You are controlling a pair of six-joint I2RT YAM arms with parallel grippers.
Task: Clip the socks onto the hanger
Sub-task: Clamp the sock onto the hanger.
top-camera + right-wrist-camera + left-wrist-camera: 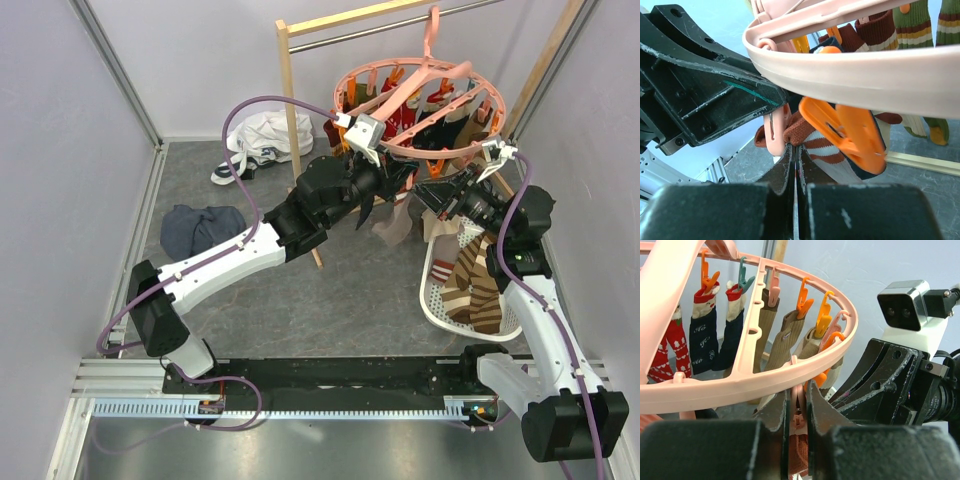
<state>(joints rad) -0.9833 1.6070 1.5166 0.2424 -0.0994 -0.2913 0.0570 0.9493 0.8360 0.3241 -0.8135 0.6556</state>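
While the hanger (740,385) hangs just above my fingertips, my left fingers (774,412) squeeze nearly shut on a pink clip (798,407) beneath its rim. My right fingers (782,172), closed tight, pinch a striped sock (822,150) beside an orange clip (850,127).

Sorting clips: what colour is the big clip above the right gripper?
The clip is orange; right wrist view shows it best.
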